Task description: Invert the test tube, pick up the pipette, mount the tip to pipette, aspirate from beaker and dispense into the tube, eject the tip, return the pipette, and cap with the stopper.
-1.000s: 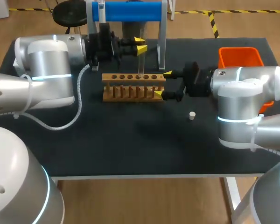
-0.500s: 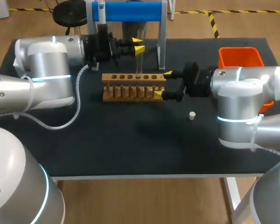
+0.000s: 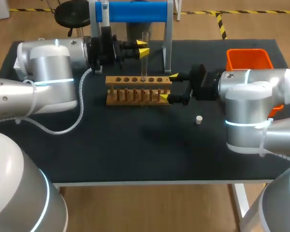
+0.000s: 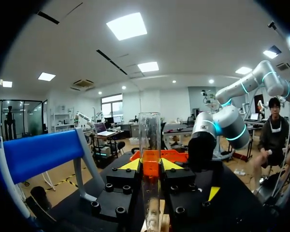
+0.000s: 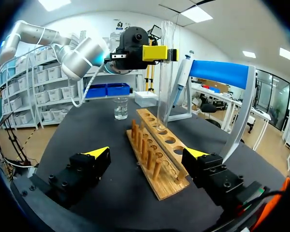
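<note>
Test tube (image 3: 145,37): upright, pinched in left gripper (image 3: 144,47), over wooden rack (image 3: 135,92), far side. Right gripper (image 3: 168,87): spread, flanking rack's right end. Likely risk: misaligned lowering strikes a hole rim, cracking glass.

tube (image 4: 150,133) 1 | rack (image 3: 137,90) 1 | stopper (image 3: 199,119) 1 | beaker (image 5: 120,108) 1 | pipette (image 5: 181,79) 1

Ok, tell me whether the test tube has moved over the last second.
Yes. Held by the left gripper, the test tube has come down; its top stands lower above the wooden rack.
</note>
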Controlling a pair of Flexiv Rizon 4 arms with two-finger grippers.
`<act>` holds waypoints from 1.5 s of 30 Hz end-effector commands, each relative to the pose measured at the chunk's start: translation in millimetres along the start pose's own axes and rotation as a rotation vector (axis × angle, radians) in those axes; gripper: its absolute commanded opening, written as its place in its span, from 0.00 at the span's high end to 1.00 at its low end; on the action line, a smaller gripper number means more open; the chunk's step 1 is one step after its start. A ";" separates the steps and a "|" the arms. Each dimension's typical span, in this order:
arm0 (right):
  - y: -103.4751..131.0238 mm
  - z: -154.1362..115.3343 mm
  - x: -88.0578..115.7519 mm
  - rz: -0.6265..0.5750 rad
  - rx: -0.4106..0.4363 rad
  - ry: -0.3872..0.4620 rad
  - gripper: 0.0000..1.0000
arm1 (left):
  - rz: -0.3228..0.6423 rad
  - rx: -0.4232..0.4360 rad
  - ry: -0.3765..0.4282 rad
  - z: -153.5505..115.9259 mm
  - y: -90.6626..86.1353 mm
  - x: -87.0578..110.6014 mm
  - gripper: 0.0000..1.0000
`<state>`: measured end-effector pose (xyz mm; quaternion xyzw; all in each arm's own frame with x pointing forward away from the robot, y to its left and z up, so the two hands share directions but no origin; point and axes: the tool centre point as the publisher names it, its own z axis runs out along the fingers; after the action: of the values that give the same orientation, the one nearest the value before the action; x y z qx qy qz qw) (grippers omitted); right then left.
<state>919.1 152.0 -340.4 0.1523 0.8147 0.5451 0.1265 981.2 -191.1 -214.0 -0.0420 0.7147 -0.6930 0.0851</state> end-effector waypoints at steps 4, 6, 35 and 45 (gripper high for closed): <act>0.1 -0.4 0.4 0.000 0.001 -0.001 0.00 | 0.002 0.005 0.008 1.5 3.8 -3.8 1.00; 0.1 -0.4 0.4 0.000 0.001 -0.001 0.00 | 0.003 0.006 0.006 1.0 5.6 -4.1 1.00; 0.1 -0.4 0.4 0.000 0.001 -0.001 0.00 | -0.018 0.017 -0.007 2.8 33.6 -5.0 1.00; 0.1 -0.4 0.4 0.000 0.001 -0.001 0.00 | -0.019 0.013 -0.009 4.2 40.5 -5.8 1.00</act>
<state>919.1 151.8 -340.2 0.1522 0.8149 0.5449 0.1263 987.5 -191.0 -251.0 -0.0527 0.7103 -0.6970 0.0824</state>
